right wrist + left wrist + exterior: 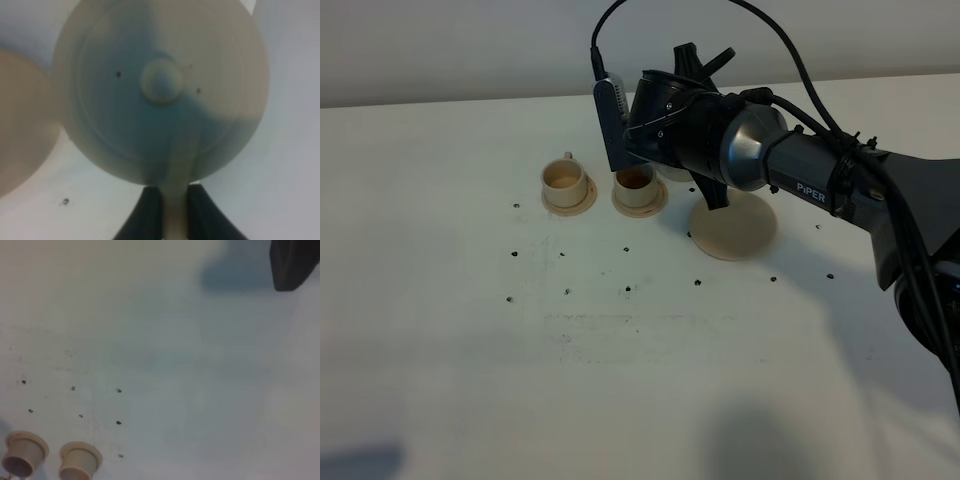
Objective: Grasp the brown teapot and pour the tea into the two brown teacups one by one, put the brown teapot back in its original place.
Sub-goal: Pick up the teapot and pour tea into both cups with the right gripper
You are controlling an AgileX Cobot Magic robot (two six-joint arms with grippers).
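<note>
My right gripper (670,150) is shut on the loop handle of the brown teapot (161,85). In the right wrist view the handle (175,210) sits between the two dark fingers (147,215), and I see the lid and its knob. In the exterior high view only a pale sliver of the teapot (675,173) shows below the gripper, held above the table beside the right teacup (636,182). The left teacup (565,181) stands next to it; each is on a small saucer. The wide tan saucer disc (732,226) lies bare. Both cups (25,452) (80,460) show in the left wrist view. A finger of the left gripper is in view.
Small dark specks (567,291) dot the white table (620,380) in front of the cups. The left gripper's dark finger (295,265) sits at one corner of the left wrist view. A blurred tan round surface (20,130) lies beside the teapot in the right wrist view.
</note>
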